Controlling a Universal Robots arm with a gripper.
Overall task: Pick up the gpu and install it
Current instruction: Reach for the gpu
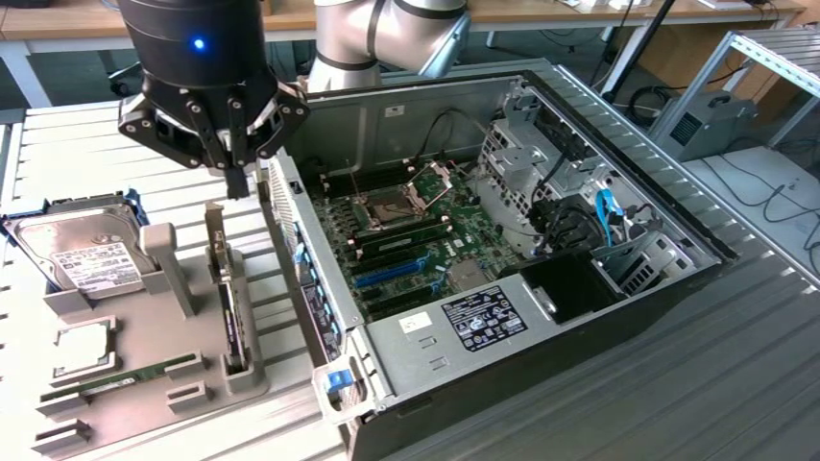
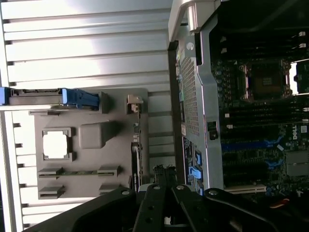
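Remote op here, watching both feeds. The gripper (image 1: 237, 184) hangs high by the case-wall side of the grey holder (image 1: 160, 322) with its fingers pressed together and nothing between them. The gpu (image 1: 227, 303) stands on edge in its slot in that holder, just beside the case wall (image 1: 292, 252), and it isn't touched yet. In the wrist view it's a thin dark line with the pale bracket at one end.

What worries me:
- The fingers are closed, so if I drop from here they'd jab the card's top edge or the bracket instead of straddling it.
- The card is thin and only propped upright. An off-centre pinch could tip it or jam it in the holder.
- That case wall is really close, so the wide gripper body could clip it on the way down or while swinging over.
- The blue slot (image 1: 391, 274) on the board looks tight, and a tilted grip would probably mean a crooked seat.
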